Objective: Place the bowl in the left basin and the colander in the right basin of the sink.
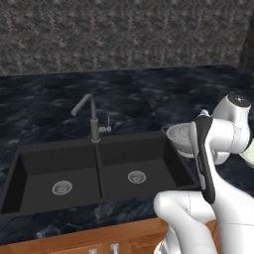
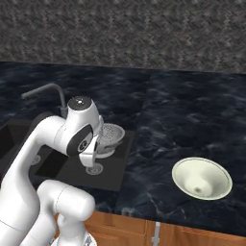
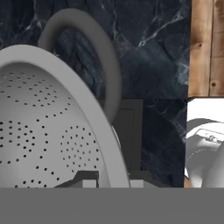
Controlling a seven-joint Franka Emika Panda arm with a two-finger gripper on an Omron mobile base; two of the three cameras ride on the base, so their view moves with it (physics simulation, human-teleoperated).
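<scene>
Over right basin (image 2: pixel 72 166), unlabelled colander (image 2: pixel 110 137)

A: How's my light?

B: Even and soft, all rendered. Your arm (image 1: pixel 218 149) is the brightest thing, against a dark counter (image 2: pixel 182 110).

A: Shadows?

B: Faint. The sink (image 1: pixel 99 168) stays flat black, its drains dimly lit.

A: Glare or blur?

B: No glare. The colander (image 3: pixel 48 127) in my hand view looks soft and coarse up close; its rim shades grey.

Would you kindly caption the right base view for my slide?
Gripper holds the colander above the right basin; the bowl waits on the counter.
</scene>
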